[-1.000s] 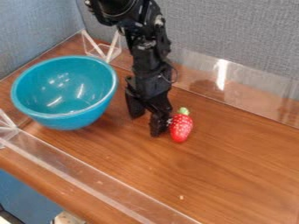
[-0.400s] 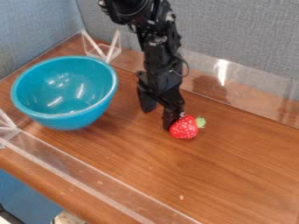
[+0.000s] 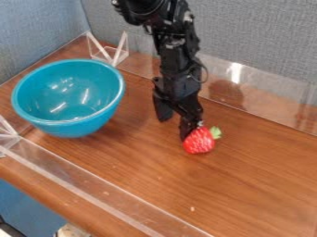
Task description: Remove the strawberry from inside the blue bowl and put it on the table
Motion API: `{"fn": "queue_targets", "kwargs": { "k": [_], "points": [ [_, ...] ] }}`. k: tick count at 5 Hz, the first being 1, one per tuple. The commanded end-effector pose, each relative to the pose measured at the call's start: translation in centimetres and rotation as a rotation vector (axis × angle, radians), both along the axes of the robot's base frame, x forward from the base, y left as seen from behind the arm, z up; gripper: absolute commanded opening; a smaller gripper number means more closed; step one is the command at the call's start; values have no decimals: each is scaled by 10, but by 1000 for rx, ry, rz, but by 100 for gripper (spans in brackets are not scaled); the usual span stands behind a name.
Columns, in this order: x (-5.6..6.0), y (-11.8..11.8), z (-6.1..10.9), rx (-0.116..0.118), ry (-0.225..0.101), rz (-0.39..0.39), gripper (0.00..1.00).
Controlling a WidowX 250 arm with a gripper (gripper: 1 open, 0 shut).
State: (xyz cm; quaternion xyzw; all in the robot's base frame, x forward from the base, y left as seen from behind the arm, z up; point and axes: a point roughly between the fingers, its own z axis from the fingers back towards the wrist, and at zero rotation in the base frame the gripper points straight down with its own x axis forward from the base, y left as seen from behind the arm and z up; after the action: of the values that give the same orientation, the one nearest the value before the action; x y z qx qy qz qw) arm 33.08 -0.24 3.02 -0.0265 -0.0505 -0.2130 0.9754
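The strawberry (image 3: 199,140), red with a green cap pointing right, lies on the brown table (image 3: 247,176), well right of the blue bowl (image 3: 67,95). The bowl's inside looks empty. My gripper (image 3: 177,113) hangs straight down from the black arm, open, its fingertips just above and to the left of the strawberry, with nothing between them. One finger (image 3: 190,119) sits close over the berry's top; whether it touches I cannot tell.
Clear acrylic walls (image 3: 260,81) edge the table at the back, left and front. A grey fabric panel stands behind. Bare wood lies to the right and in front of the strawberry.
The gripper has shifted right, away from the bowl. The strawberry has tipped from upright onto its side and sits slightly further right.
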Motion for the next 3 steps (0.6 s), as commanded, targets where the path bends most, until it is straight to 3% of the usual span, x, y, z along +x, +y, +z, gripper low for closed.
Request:
{"fn": "queue_targets", "kwargs": {
  "k": [1,3],
  "points": [
    [22,-7,35,-11,-123,-10,100],
    [10,-28,38,-25,-125,-49,100]
  ]
}}
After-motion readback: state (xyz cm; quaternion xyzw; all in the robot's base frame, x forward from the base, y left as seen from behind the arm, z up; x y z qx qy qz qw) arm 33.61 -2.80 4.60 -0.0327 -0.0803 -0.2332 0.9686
